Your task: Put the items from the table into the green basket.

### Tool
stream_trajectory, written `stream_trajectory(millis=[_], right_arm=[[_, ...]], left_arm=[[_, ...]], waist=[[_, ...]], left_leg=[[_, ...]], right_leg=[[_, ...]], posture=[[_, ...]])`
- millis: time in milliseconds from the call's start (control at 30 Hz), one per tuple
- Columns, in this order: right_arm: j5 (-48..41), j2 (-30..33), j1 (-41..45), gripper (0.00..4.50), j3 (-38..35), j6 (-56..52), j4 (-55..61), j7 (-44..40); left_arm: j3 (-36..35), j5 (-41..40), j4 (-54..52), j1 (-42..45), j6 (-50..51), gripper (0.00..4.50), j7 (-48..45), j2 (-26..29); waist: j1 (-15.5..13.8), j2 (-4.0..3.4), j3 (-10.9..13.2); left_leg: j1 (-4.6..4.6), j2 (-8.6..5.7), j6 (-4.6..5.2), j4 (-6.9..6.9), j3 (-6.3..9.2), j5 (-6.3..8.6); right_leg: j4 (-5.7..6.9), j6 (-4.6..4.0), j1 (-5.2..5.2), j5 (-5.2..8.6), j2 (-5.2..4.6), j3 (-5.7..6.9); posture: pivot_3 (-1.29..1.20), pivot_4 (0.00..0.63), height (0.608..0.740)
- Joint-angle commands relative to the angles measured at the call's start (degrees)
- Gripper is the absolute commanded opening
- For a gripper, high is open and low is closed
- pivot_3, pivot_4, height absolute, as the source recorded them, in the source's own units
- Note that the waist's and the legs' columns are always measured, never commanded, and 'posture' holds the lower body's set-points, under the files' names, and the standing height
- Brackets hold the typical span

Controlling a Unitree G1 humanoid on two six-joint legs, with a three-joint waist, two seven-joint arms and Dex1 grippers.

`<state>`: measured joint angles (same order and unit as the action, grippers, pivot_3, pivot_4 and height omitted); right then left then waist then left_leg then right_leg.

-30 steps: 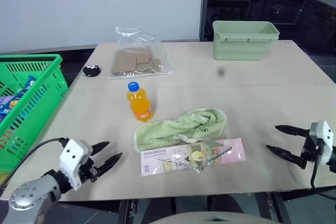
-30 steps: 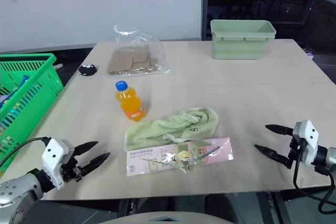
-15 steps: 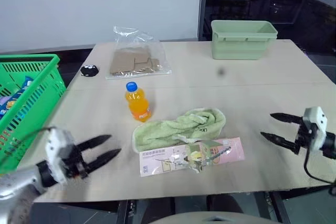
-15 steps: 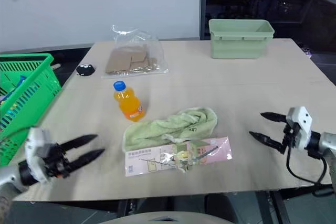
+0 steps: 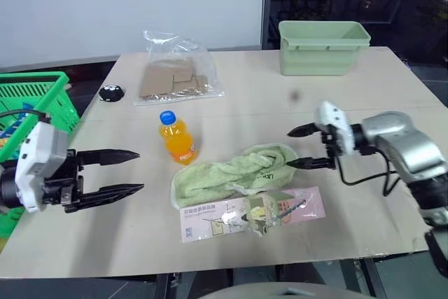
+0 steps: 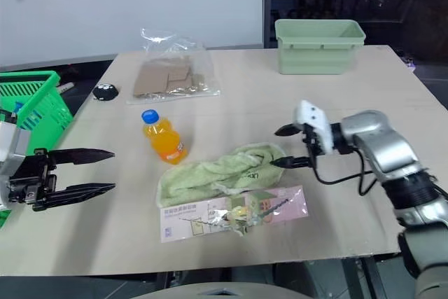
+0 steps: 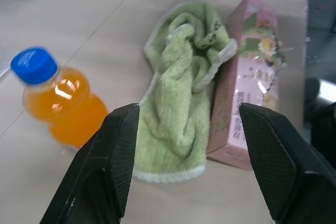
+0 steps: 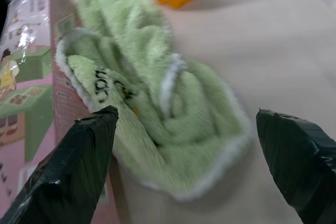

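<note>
The worktop (image 5: pixel 364 194) under my arms is a wide, pale beige wood-look slab with a faint seam running across it, and beyond its far edge I see a plain white wall on one side and a dark, glassy stretch of room on the other. My left claw (image 5: pixel 133 171) hangs well above the near left part of the worktop, its two black fingers spread with nothing between them, pointing toward the middle. My right claw (image 5: pixel 297 147) is spread wide as well and empty, its tips at the right end of the pale green towel (image 5: pixel 231 173). The towel lies crumpled near the middle; dark lettering is stitched on one fold, too small for me to read. Touching its near edge lies the pink printed box (image 5: pixel 252 210), covered in small print and pictures I cannot make out. The small orange drink bottle (image 5: pixel 175 139) stands upright just left of the towel, blue cap on, label unreadable. The clear bag of cardboard pieces (image 5: pixel 175 75) lies near the far left edge, a small black object (image 5: pixel 109 92) just beside it. A pale green tub (image 5: pixel 323 47) sits at the far right. The green basket (image 5: pixel 31 99) stands off the worktop's left side, with packets inside.
</note>
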<state>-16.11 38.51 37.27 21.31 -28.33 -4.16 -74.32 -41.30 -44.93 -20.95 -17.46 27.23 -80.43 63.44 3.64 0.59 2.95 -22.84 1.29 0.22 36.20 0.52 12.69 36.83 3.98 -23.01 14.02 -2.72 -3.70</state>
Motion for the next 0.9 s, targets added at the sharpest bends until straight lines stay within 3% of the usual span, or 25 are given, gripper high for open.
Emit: stream_trajectory(millis=[33, 167, 267, 533, 733, 900], right_arm=[[8.49, -2.41, 3.9, 4.5, 7.02, 2.55, -6.05, -0.07], [13.97, -6.95, 6.96, 4.5, 9.49, 4.26, -12.97, 4.24], [12.14, -8.89, 7.09, 3.8, 7.13, 3.58, -12.55, 3.41], [4.9, -5.62, 3.23, 0.07, -2.28, -3.61, -4.55, 2.62], [-2.12, 4.32, -1.83, 0.02, -16.73, -9.22, 0.96, 4.04], [-3.28, 17.7, -10.22, 0.02, -33.16, -10.03, -4.4, 7.19]], left_arm=[[-2.42, -0.55, -3.33, -1.2, 1.06, 3.13, -1.44, -0.54], [-3.13, -0.65, -4.59, -1.85, 1.55, 3.13, -0.98, -1.96], [-3.17, -0.45, -4.8, -1.92, 1.59, 3.16, -1.07, -2.59], [-0.16, 0.69, -3.31, -0.23, -0.19, 3.16, -1.27, -3.98], [3.09, -2.17, -3.02, 6.13, 1.1, 3.16, -0.37, -3.49], [6.63, -7.0, -3.88, 13.59, 3.75, 3.16, 1.57, -3.73]], waist=[[0.06, -0.01, 0.01], [-0.03, -0.01, 0.01], [-0.26, 0.03, -0.02], [-0.51, 0.03, -0.02], [-1.2, 0.01, 0.01], [-1.31, 0.03, 0.0]], left_leg=[[0.0, 0.0, 0.0, 0.0, -0.03, 0.0], [0.0, -0.01, -0.01, 0.04, -0.05, 0.0], [0.08, -0.01, -0.02, 0.13, -0.03, -0.02], [0.08, -0.01, -0.03, 0.15, -0.01, -0.02], [0.05, -0.03, -0.03, 0.18, -0.05, -0.02], [0.04, -0.06, -0.02, 0.21, -0.07, -0.01]], right_leg=[[0.0, 0.0, 0.0, 0.0, 0.0, -0.01], [0.01, -0.01, 0.0, -0.01, -0.01, -0.03], [0.16, -0.02, 0.03, -0.02, 0.0, -0.03], [0.2, -0.03, 0.03, -0.02, 0.01, -0.03], [0.19, -0.03, 0.03, -0.02, 0.0, -0.05], [0.15, 0.0, 0.05, 0.0, -0.02, -0.08]], posture=[[0.04, 0.0, 0.74], [0.05, 0.0, 0.74], [0.04, 0.0, 0.74], [0.01, 0.0, 0.74], [-0.04, 0.0, 0.74], [-0.08, 0.0, 0.74]])
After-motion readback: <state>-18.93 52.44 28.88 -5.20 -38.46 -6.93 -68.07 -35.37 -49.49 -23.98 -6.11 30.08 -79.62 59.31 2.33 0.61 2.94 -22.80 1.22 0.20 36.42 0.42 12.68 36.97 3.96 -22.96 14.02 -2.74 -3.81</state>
